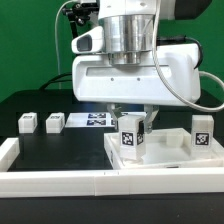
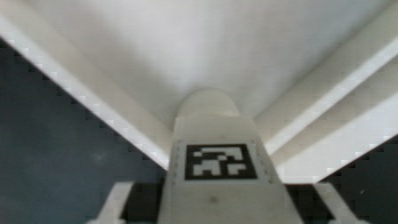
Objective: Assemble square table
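Leg (image 1: 131,138) is being clamped upright by the gripper (image 1: 131,120) near the slab's (image 1: 170,158) edge, exterior view's left; bare slab beside.

Between the jaws of the pincer (image 1: 131,122) no room is free: a leg (image 1: 130,138) fills it. To the exterior view's right of the pincer a second leg (image 1: 201,134) stands upright on the tabletop slab (image 1: 165,160), with open slab between them. To the pincer's other side a white sheet with printed markers lies on the black table (image 1: 60,150) before two more legs (image 1: 27,122). A border bar (image 1: 60,182) closes the side nearer the exterior camera.
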`<state>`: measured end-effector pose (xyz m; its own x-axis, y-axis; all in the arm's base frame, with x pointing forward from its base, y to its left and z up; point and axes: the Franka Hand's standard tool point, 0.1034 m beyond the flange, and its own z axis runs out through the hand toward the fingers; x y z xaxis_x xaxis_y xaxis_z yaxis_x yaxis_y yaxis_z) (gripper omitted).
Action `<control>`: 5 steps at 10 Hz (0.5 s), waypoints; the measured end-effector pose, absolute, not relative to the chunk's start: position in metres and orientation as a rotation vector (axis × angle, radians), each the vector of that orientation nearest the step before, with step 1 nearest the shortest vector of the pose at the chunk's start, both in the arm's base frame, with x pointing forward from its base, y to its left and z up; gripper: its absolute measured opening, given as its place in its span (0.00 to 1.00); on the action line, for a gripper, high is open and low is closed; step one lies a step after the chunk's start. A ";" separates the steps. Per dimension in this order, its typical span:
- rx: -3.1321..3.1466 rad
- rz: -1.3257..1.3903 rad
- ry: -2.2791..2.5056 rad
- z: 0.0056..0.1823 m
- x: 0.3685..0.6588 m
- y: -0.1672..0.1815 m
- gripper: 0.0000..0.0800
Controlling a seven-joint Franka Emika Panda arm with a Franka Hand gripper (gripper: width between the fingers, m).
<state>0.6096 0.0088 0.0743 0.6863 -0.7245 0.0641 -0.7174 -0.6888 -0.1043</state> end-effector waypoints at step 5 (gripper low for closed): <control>-2.614 -0.134 1.567 0.074 0.610 0.014 0.50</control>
<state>0.6102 0.0140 0.0739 0.4697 -0.8824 0.0282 -0.8744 -0.4694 -0.1227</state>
